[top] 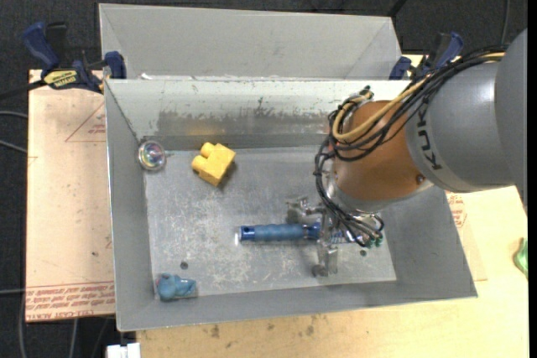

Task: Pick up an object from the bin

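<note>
Reaching in from the right, my gripper (312,236) sits low over the floor of the bin (252,113), right of its middle. Its fingers are spread wide, one on either side of the right end of a blue stick (270,234) that lies flat and points left. I count four loose things: that one stick, one yellow block (213,163) near the back wall, one shiny ball (152,155) just left of the block, and one blue lump (176,287) in the front left corner.
</note>
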Tool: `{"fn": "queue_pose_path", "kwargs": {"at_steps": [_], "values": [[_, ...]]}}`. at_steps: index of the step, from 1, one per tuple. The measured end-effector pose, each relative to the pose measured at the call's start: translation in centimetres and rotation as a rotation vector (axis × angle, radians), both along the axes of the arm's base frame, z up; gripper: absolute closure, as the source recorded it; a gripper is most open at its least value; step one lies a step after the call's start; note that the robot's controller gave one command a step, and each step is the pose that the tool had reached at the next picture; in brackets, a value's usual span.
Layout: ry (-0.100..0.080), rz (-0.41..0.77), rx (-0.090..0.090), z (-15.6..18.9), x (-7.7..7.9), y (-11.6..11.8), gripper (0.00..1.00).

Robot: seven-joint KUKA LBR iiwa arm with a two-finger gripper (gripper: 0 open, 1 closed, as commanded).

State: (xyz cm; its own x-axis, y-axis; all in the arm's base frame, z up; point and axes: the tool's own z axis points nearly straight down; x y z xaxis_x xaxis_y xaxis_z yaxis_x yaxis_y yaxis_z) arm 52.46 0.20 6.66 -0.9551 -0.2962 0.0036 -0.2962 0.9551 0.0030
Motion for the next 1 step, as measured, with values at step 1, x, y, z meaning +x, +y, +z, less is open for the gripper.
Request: {"fn": "queue_pose_path", "kwargs": {"at_steps": [1], "values": [[-0.006,0.001,-0.001,0.36,0.18,-0.03,1.0]]}}
